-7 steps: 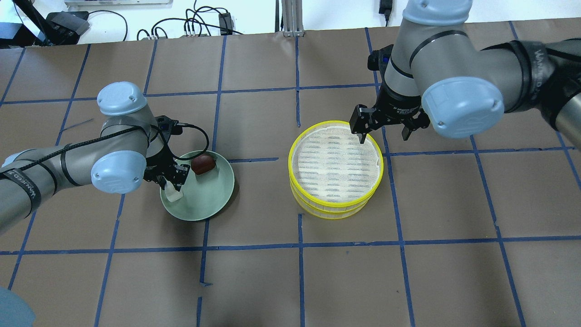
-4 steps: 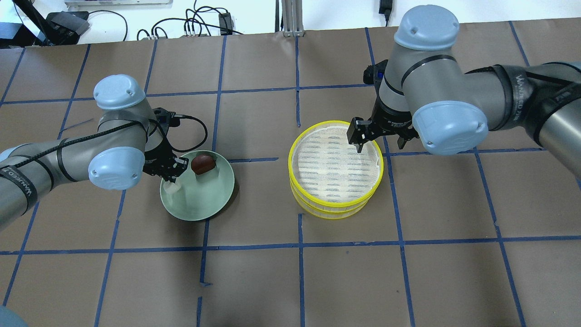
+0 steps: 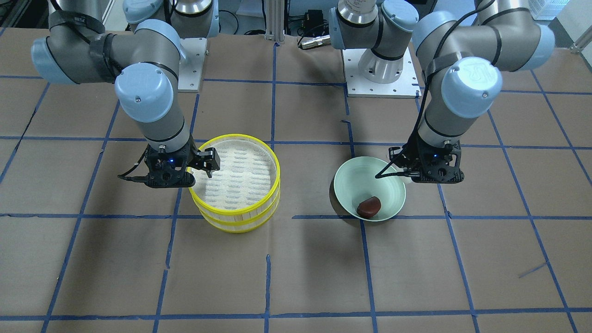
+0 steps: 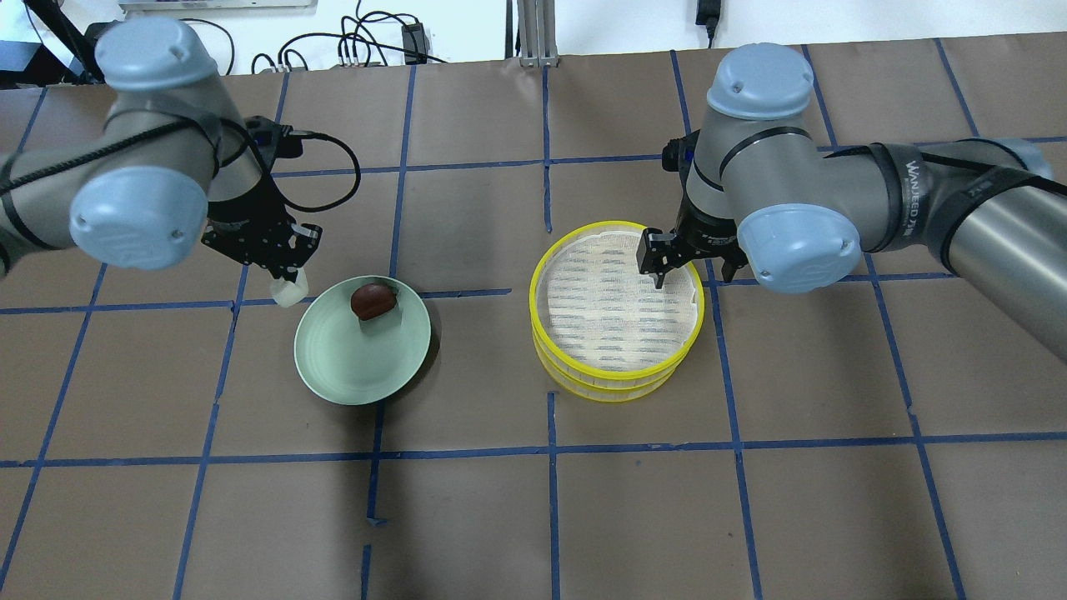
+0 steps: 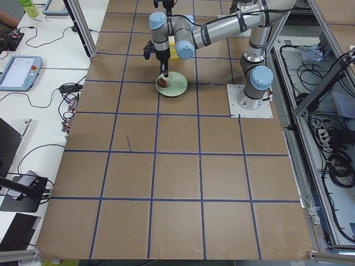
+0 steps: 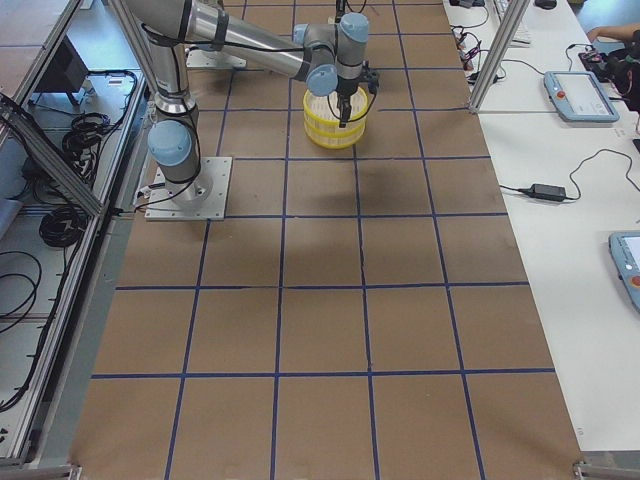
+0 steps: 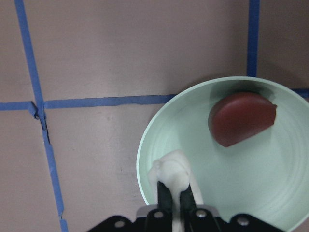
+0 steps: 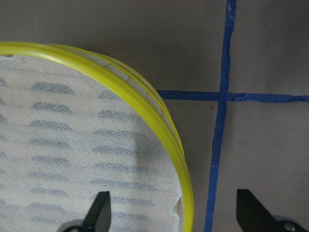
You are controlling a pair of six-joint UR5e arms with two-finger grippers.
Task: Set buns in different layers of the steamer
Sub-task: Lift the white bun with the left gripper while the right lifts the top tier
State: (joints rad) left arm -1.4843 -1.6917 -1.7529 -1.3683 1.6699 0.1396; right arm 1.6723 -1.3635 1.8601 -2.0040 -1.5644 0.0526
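My left gripper (image 4: 285, 282) is shut on the white oblong bun (image 4: 289, 292) and holds it in the air just off the far-left rim of the pale green plate (image 4: 333, 379). The left wrist view shows the white bun (image 7: 171, 170) pinched between the fingers above the plate's rim. The reddish-brown bun (image 4: 373, 300) lies alone on the plate, as the front view (image 3: 369, 206) also shows. The two steamer layers (image 4: 618, 377) are stacked, with the white mesh liner (image 4: 613, 312) bare. My right gripper (image 4: 692, 268) is open and straddles the top layer's far-right rim (image 8: 145, 111).
Brown paper with blue tape lines covers the table (image 4: 550, 500). The plate sits left of the steamer with a gap between them. Cables and boxes lie beyond the table's far edge (image 4: 358, 46).
My left gripper has risen, lifting the white bun off the plate. My right gripper has lowered around the steamer's rim.
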